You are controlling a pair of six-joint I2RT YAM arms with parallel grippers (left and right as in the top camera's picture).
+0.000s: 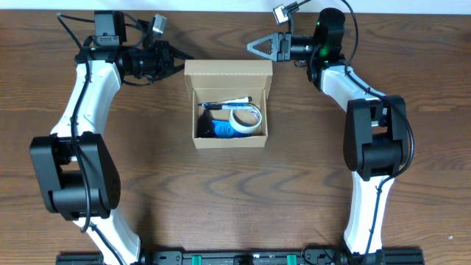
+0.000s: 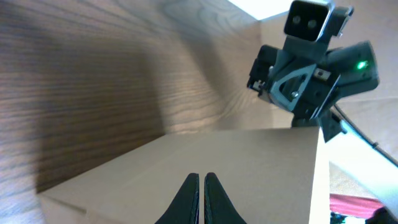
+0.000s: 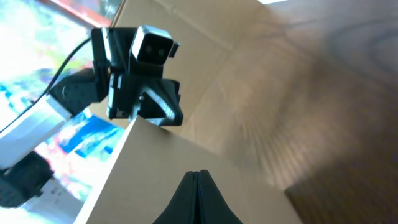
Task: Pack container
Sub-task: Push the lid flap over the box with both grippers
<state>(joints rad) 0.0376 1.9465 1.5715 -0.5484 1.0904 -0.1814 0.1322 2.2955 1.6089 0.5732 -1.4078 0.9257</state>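
Now, fold the lid down squarely

Find the container (image 1: 229,142) at the middle of the counter (image 1: 235,206), open, with its flap lid (image 1: 228,70) at the far edge. Judging by the goods already inside, treat closing as the step in hand. Push the flap forward and down from both far corners together and evenly, so as not to skid or twist the box. First check that the tape roll (image 1: 245,118) and marker (image 1: 228,104) lie below the rim. Note the left fingers (image 1: 180,62) clenched on nothing, just beside the flap's left end. Note the right fingers (image 1: 252,46) likewise clenched and empty, near its right corner and slightly behind. Cannot tell contact in either case.
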